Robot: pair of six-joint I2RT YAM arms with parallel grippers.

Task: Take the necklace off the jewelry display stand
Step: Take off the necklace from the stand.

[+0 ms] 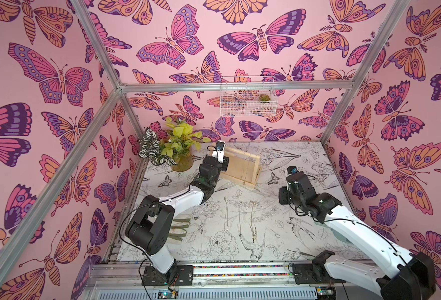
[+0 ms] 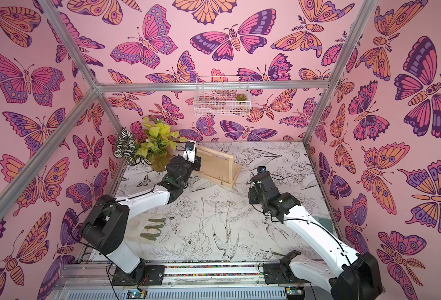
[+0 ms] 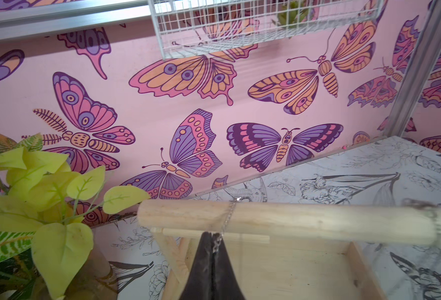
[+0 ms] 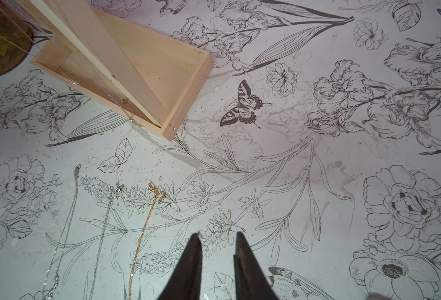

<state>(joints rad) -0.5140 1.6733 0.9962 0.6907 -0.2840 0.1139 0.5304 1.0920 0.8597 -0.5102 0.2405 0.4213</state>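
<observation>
The jewelry display stand of pale wood stands at the back of the table, next to the plant. In the left wrist view a thin silver necklace loops over its round top bar. My left gripper is just below that bar, shut on the chain. A second chain hangs further along the bar. In both top views the left gripper is at the stand's left end. My right gripper is open above the bare table, in front of the stand's base, with nothing between its fingers.
Two silver chains and a gold chain lie flat on the printed table. A potted plant stands left of the stand. A white wire basket hangs on the back wall. Green pieces lie near the left arm's base.
</observation>
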